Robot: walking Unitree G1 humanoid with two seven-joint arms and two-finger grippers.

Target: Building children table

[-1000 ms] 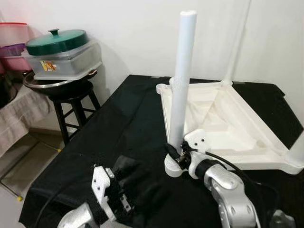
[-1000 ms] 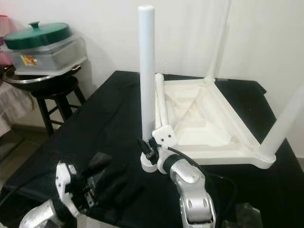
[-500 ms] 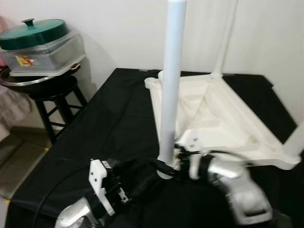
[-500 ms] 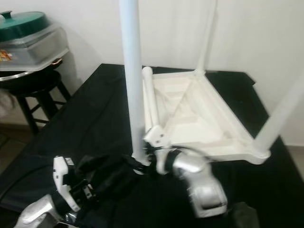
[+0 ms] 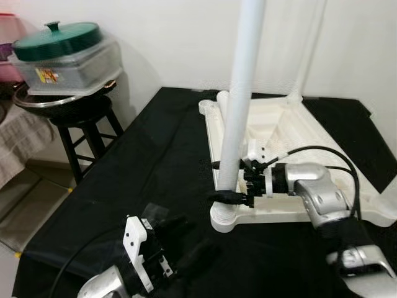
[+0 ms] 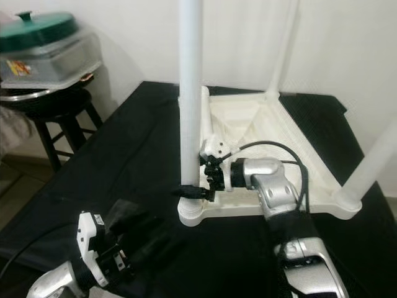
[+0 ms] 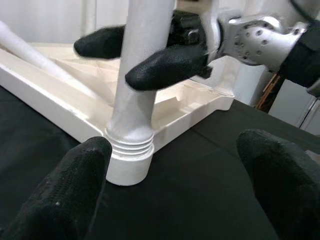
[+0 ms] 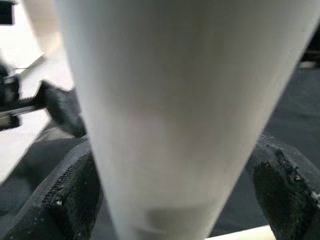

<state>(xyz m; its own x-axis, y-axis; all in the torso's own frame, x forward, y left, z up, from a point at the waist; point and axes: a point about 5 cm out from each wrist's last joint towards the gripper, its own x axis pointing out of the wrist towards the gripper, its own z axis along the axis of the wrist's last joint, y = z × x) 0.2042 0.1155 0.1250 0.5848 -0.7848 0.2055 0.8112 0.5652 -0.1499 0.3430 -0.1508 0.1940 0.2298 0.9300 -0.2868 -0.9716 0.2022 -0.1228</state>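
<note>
A white table top [image 5: 291, 143] lies upside down on the black cloth. One white leg [image 5: 239, 112] stands upright in the near left corner socket [image 5: 224, 218]. My right gripper [image 5: 227, 196] reaches in from the right and is shut on this leg just above the socket; in the right wrist view the leg [image 8: 165, 115] sits between both fingers [image 8: 70, 200]. My left gripper [image 7: 170, 200] is open, low over the cloth in front of the socket [image 7: 127, 162], apart from it. Two more legs [image 5: 310, 49] stand in the far and right corners.
A loose white tube [image 6: 205, 108] lies along the table top's left rim. A black stool [image 5: 80, 124] at the left of the table carries a pan and a clear container with a green lid [image 5: 62, 56]. A white wall stands close behind.
The camera has shifted. My right arm has swung round to the right of the leg, still gripping it near the base. My left gripper stayed at about the same place.
</note>
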